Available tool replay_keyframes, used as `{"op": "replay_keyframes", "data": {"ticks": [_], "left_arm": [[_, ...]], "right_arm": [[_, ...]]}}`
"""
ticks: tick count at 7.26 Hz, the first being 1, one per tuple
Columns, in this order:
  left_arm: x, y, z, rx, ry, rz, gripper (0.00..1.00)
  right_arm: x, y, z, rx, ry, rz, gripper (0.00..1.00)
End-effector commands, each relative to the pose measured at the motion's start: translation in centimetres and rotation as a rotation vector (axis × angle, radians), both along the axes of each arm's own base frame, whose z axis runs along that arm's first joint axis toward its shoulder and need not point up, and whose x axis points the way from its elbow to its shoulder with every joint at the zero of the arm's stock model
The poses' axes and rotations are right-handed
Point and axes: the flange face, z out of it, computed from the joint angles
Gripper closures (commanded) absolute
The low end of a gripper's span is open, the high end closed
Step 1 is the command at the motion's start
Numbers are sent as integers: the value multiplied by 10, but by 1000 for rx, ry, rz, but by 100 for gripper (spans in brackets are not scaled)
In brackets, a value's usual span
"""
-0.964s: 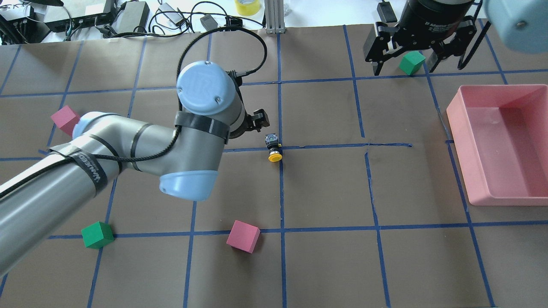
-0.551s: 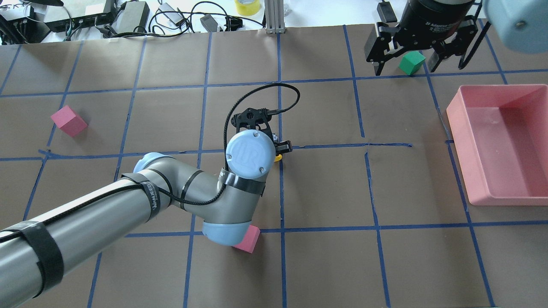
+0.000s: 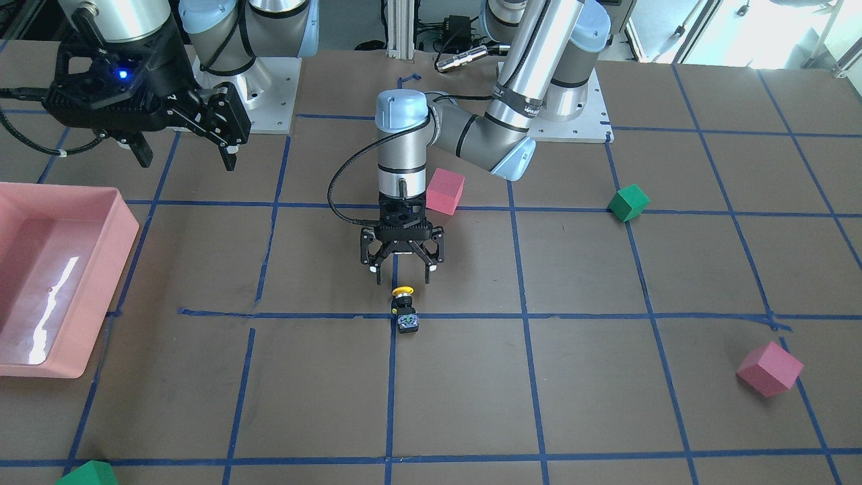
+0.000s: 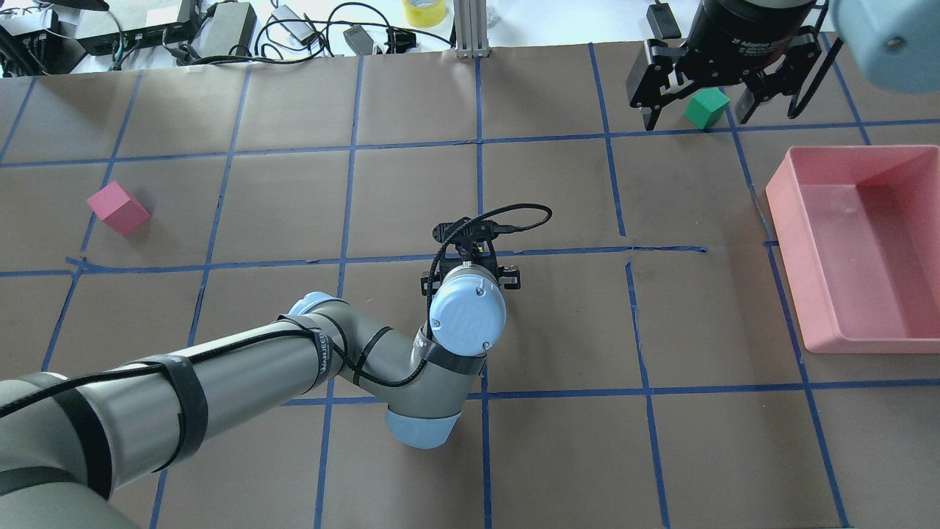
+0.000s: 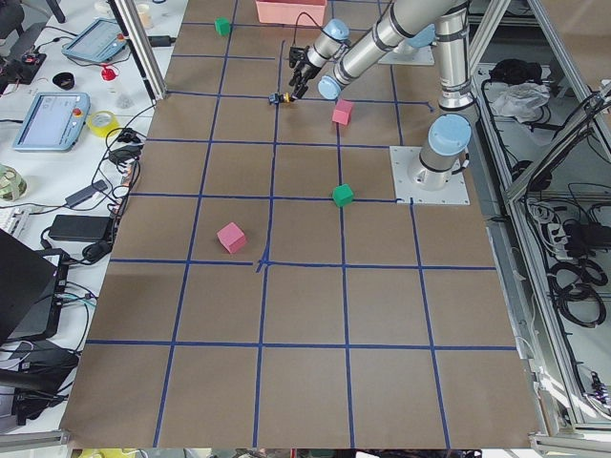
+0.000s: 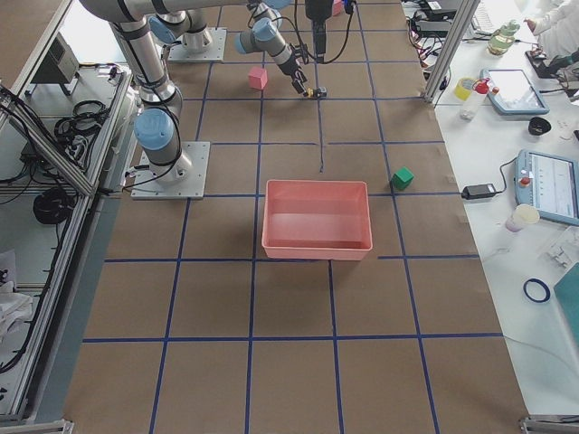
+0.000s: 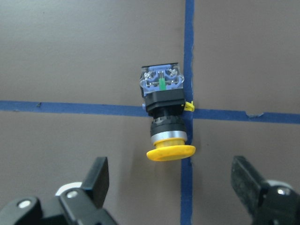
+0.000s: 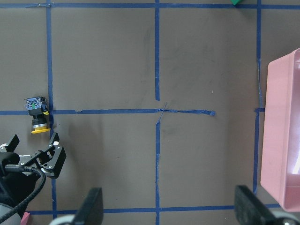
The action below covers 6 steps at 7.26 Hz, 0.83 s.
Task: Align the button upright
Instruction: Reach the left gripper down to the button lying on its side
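Observation:
The button [image 3: 404, 310] lies on its side on a blue tape crossing. Its yellow cap points toward the robot and its black and blue base points away. It also shows in the left wrist view [image 7: 165, 117] and the right wrist view [image 8: 36, 115]. In the overhead view the left wrist hides it. My left gripper [image 3: 401, 269] is open and empty. It points down just on the robot's side of the cap, with its fingers [image 7: 97, 174] astride the cap's line and not touching it. My right gripper [image 3: 186, 156] is open and empty, high above the table's right side.
A pink tray [image 4: 793, 279] stands at the table's right. A pink cube [image 3: 446, 190] sits close behind the left wrist. Another pink cube [image 3: 769, 368] and a green cube [image 3: 627, 202] lie on the left side. A green cube [image 4: 705, 106] lies well beyond the right gripper.
My left arm has swung from the button's left round to its near side. The gripper now stands just behind the yellow cap. The button and the right arm have not moved.

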Motion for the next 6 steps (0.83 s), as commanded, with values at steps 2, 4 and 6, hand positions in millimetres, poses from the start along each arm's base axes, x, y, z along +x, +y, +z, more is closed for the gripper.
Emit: {"op": "replay_keyframes", "data": {"ticks": [2,4,6], "left_arm": [[-6,-12,-19,-43,-14,-31,15],[-1,-16,-24,-48,-27,-24,22],[2,-19,-23,-60,-52,-14,58]], "right_arm": [[0,0,-1,2,0,-3,0],[0,0,-1,2,0,-1,0],[0,0,-1,2,0,-1,0]]}}
